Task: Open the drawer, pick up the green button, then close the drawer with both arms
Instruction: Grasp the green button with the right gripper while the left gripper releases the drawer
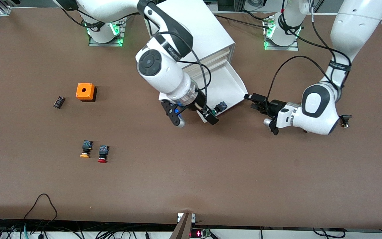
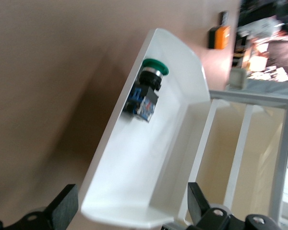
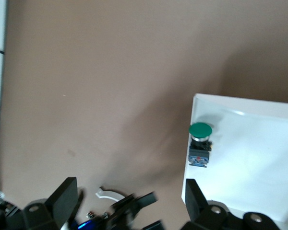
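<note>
The white cabinet (image 1: 207,30) has its bottom drawer (image 1: 225,83) pulled out toward the front camera. The green-capped button (image 1: 220,107) lies on its side in the drawer, against the front rim. My right gripper (image 1: 193,118) is open and empty over the drawer's front corner, one finger close beside the button. My left gripper (image 1: 250,102) is open and empty at the drawer's corner toward the left arm's end. In the left wrist view the drawer (image 2: 134,163) sits between the open fingers (image 2: 62,213), with the button (image 2: 146,91) in it. The right wrist view shows the button (image 3: 200,143) and the drawer (image 3: 249,158).
An orange box (image 1: 85,91) and a small black part (image 1: 58,101) lie toward the right arm's end. The orange-capped button (image 1: 85,148) and the red-capped button (image 1: 102,153) lie nearer the front camera. A small black item (image 1: 345,120) lies by the left arm.
</note>
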You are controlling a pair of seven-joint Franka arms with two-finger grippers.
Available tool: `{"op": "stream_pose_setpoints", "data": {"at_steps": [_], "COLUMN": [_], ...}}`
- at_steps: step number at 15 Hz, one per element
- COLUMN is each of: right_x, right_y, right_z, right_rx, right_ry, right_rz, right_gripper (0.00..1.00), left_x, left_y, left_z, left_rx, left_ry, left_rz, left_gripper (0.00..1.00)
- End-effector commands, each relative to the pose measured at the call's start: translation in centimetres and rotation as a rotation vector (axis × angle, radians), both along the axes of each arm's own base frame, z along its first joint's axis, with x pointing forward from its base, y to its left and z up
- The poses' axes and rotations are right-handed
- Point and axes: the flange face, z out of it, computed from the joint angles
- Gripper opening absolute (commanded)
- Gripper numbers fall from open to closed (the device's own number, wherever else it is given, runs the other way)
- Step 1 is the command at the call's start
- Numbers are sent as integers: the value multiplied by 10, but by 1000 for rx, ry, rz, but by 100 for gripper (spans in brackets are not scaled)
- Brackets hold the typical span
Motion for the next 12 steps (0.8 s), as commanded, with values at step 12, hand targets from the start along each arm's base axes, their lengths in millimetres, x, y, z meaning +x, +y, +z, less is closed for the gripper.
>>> {"op": "stream_pose_setpoints", "data": {"at_steps": [12], "right_x": [-52], "right_y": [70], "right_z": [-131], "right_rx": [-130], "right_ry": [48], "right_rz": [-12], "right_gripper": [99], "left_x": [-7], "left_y": [-2], "left_z": [254], "left_rx": [927], "left_ry": [-181], "left_rz": [-13], "left_gripper": [100]}}
